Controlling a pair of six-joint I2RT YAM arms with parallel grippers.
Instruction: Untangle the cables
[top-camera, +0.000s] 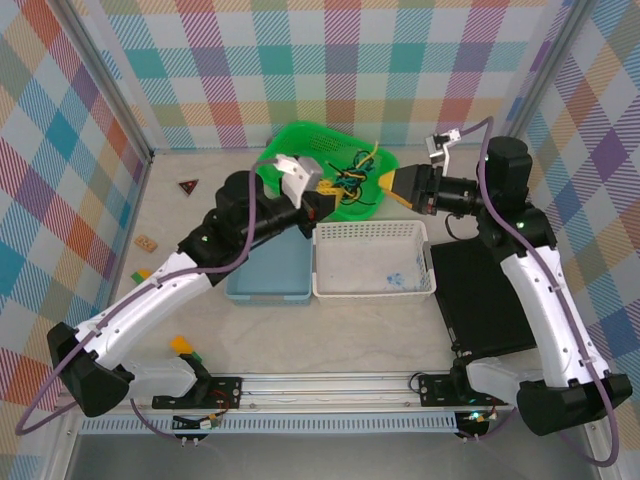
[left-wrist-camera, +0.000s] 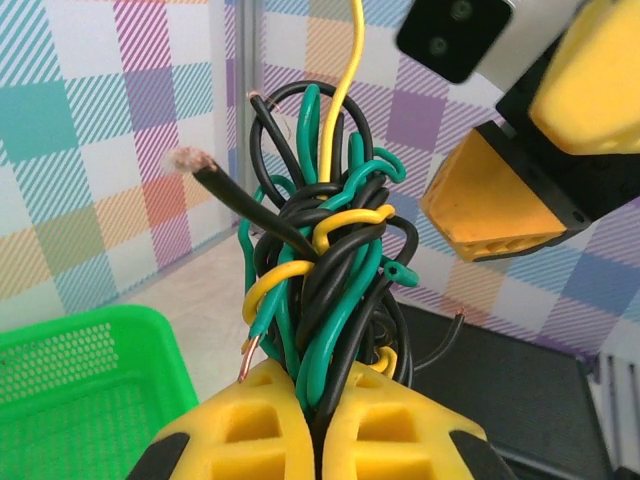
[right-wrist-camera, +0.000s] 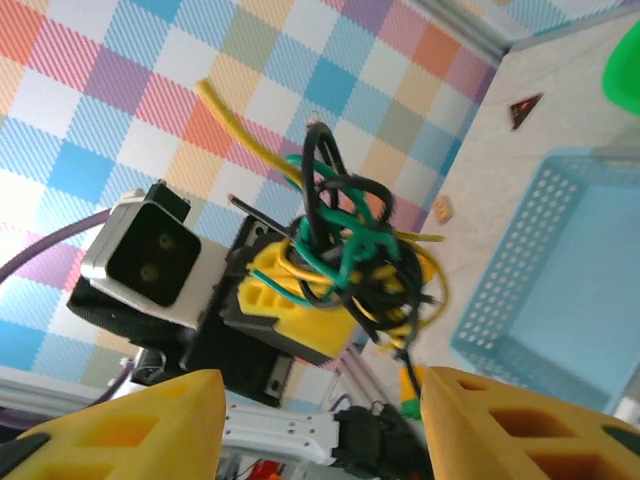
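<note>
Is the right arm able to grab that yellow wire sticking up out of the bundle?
Probably yes. The right arm's open fingers face the yellow wire, with nothing between them.

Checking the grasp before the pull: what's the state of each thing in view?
cables: tangled, held up clear of the table.
left gripper: shut on cables.
right gripper: open, facing the cables, not touching them.
green basket: upright.
white basket: upright, no cables inside.
blue basket: upright, partly under the left arm.

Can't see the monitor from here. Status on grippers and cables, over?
Left gripper shut on cable tangle, held over green basket. Right gripper open, facing the tangle, not touching. Nothing between them.
</note>
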